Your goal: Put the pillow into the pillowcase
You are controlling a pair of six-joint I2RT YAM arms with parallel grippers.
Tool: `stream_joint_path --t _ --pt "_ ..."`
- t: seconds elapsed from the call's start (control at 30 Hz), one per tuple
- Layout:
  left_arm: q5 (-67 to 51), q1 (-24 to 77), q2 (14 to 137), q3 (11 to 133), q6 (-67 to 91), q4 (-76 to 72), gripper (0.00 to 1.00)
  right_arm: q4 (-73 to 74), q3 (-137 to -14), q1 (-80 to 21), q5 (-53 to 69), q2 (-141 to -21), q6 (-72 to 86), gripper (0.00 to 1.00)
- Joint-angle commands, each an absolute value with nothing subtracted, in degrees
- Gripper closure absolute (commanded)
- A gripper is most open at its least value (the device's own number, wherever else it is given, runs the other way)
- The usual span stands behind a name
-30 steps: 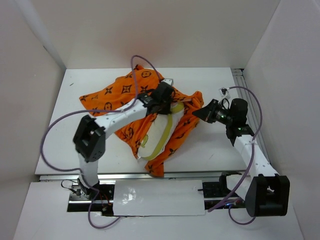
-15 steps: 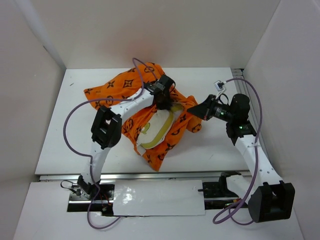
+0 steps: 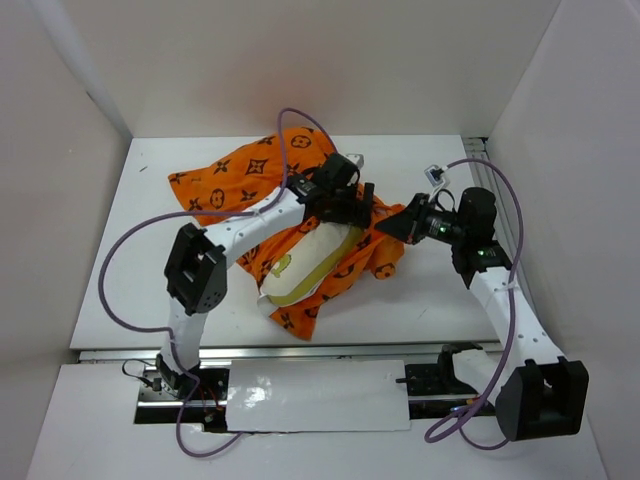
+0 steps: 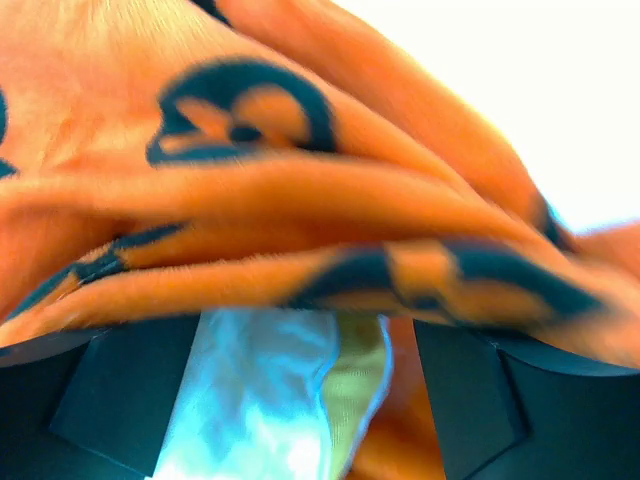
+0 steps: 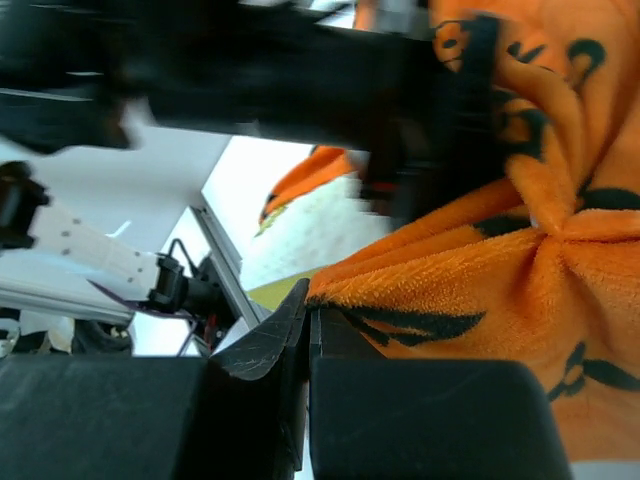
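The pillow (image 3: 300, 262) lies in the middle of the table (image 3: 430, 300), a little tilted, and I see that it is only partly inside the pillowcase (image 3: 235, 180). Its cream-white body shows through the opening of the orange cloth on the near side, while its far right end is covered by the cloth. The pillowcase is crumpled around it. One loose part spreads toward the far left of the table, and another part wraps the right side of the pillow.

My left gripper (image 3: 352, 207) is down on the cloth at the far end of the pillow. In the left wrist view its fingers (image 4: 120, 400) stand wide apart. Between them I see the white pillow fabric and its yellowish-green piping (image 4: 360, 385), with a thick fold of orange cloth lying across just above. I cannot tell if the fingers touch the pillow.

My right gripper (image 3: 397, 226) is at the right edge of the pillowcase. In the right wrist view its fingers (image 5: 260, 350) are pressed together and the hem of the orange cloth goes in between them, so it pinches the pillowcase. The dark body of the left arm (image 5: 250, 70) crosses the top of that view.
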State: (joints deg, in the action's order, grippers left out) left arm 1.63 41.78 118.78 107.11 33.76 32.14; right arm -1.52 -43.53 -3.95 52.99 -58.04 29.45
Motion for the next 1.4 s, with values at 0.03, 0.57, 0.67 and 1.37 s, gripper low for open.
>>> stream_joint_path --t 0.03,0.57,0.67,1.37 --pt "5.97 40.00 109.44 103.72 30.23 33.13 0.00 -1.59 -44.56 -1.59 52.31 -54.85 25.22 1.00" --pt "10.02 44.99 87.28 81.06 22.15 35.51 0.00 18.34 -38.85 -1.58 35.08 -52.91 20.65 0.33" --pt "8.70 47.01 87.88 78.23 20.74 35.51 0.00 25.01 -38.85 -2.37 28.49 -51.77 20.04 0.33" --pt "8.97 47.38 110.12 83.57 18.98 37.18 1.00 23.20 -38.41 -39.11 0.54 -62.12 36.38 0.34"
